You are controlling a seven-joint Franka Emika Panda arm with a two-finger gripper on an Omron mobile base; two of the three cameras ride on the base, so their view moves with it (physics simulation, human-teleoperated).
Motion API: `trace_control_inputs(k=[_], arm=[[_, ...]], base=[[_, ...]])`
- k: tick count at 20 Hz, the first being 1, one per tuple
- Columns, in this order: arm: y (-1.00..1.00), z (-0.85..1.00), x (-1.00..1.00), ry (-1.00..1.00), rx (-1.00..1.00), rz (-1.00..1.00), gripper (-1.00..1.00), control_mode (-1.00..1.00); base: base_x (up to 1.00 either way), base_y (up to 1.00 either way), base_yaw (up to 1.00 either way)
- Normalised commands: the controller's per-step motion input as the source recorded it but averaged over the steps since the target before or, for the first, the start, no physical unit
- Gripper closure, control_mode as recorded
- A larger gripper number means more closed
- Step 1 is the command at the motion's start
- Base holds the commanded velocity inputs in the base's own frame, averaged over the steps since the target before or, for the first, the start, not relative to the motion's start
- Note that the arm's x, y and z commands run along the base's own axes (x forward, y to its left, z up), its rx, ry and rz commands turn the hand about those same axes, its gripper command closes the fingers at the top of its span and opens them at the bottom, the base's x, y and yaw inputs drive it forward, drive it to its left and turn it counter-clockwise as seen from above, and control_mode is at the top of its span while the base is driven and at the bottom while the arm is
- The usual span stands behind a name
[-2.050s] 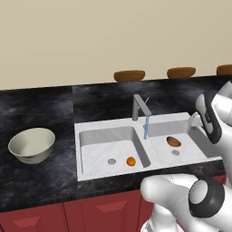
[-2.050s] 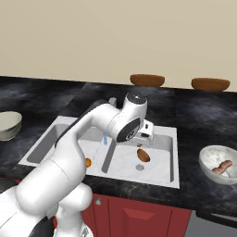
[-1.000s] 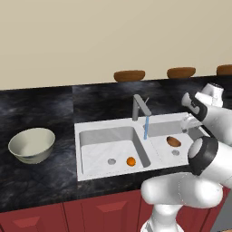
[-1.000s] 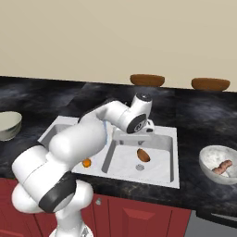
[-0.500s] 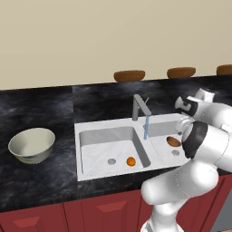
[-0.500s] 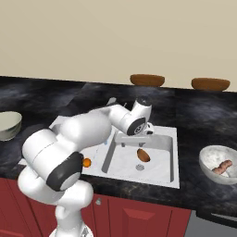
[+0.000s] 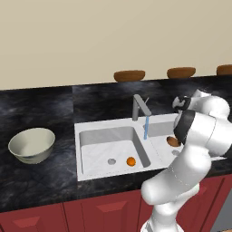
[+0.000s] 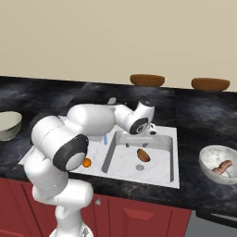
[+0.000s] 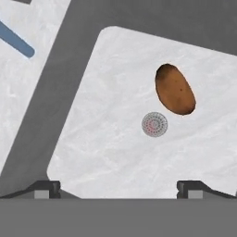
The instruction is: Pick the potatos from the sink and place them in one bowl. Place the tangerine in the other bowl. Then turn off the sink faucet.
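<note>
We see our pincer [image 9: 118,187] spread apart over the right basin of the sink [image 9: 106,139], gripping nothing; a potato [image 9: 174,89] lies beside the drain [image 9: 154,124], and the tangerine [image 7: 131,161] sits in the left basin.

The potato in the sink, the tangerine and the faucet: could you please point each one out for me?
potato [image 9: 174,89], hand view, middle of its brown skin.
tangerine [image 7: 131,161], left base view, centre of the orange ball.
faucet [image 7: 136,108], left base view, upright post.

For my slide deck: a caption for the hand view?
Open gripper above white sink basin, reddish-brown oblong potato beside round grey drain.
</note>
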Motion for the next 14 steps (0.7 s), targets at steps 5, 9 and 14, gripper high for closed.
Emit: trace_control_inputs(k=[5,9,14], arm=[[-0.30,-0.37,0.15,0.01,0.00,0.00,-1.00,-1.00],[-0.12,-0.26,0.20,-0.01,0.06,0.00,-1.00,-1.00],[-0.03,-0.12,0.36,-0.01,0.09,0.00,-1.00,-1.00]], base=[[0.00,0.00,0.00],[0.00,0.00,0.00],[0.00,0.00,0.00]])
